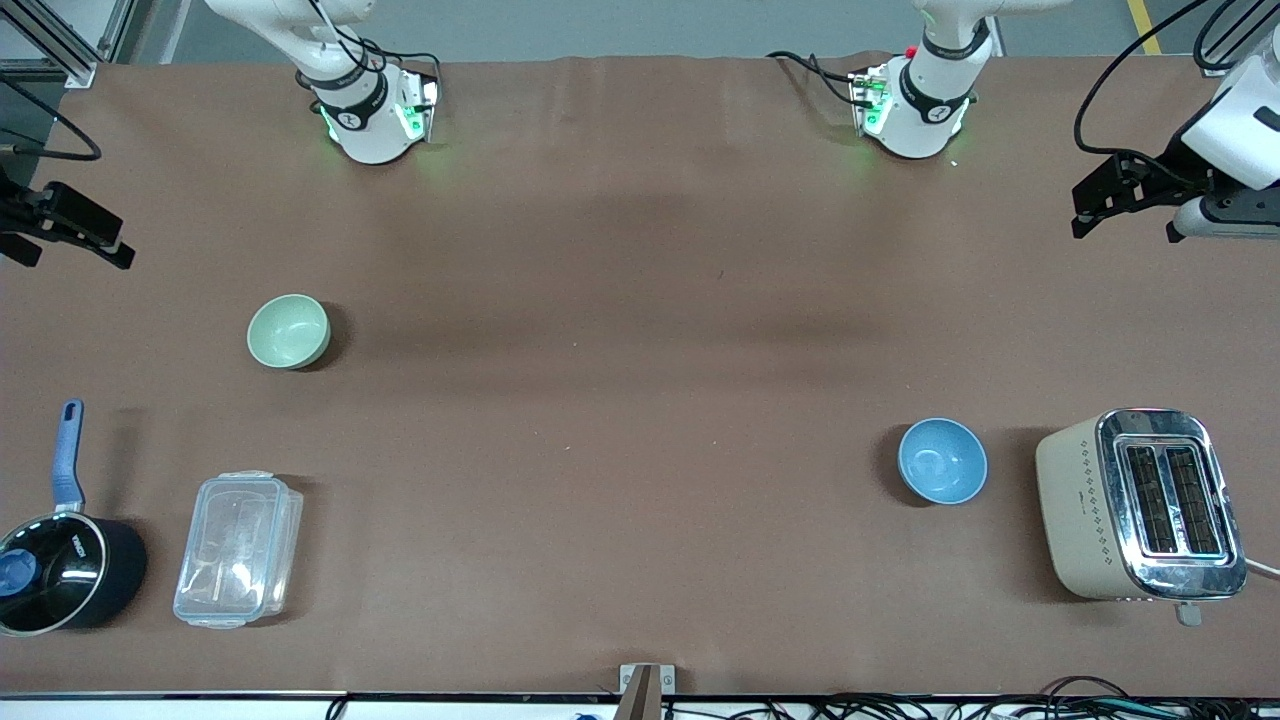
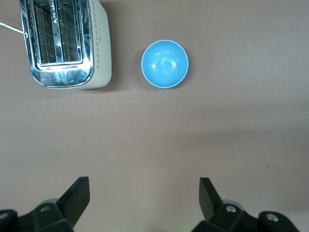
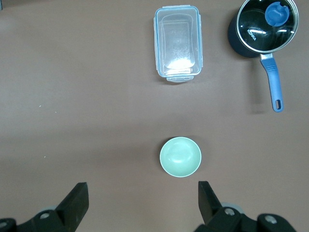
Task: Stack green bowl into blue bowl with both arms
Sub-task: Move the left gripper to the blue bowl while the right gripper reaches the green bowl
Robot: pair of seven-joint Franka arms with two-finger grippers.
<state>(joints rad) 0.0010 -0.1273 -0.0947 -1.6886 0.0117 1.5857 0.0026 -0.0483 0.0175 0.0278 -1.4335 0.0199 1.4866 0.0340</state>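
The pale mint-green bowl (image 1: 288,331) sits upright and empty on the brown table toward the right arm's end; it also shows in the right wrist view (image 3: 180,156). The sky-blue bowl (image 1: 942,460) sits upright and empty toward the left arm's end, beside the toaster; it also shows in the left wrist view (image 2: 164,63). My right gripper (image 1: 80,250) (image 3: 143,189) is open and empty, high over the table's edge at the right arm's end. My left gripper (image 1: 1100,205) (image 2: 145,186) is open and empty, high over the table at the left arm's end.
A cream and chrome toaster (image 1: 1140,503) stands beside the blue bowl at the left arm's end. A clear lidded plastic box (image 1: 238,548) and a black saucepan with a blue handle (image 1: 60,565) lie nearer to the front camera than the green bowl.
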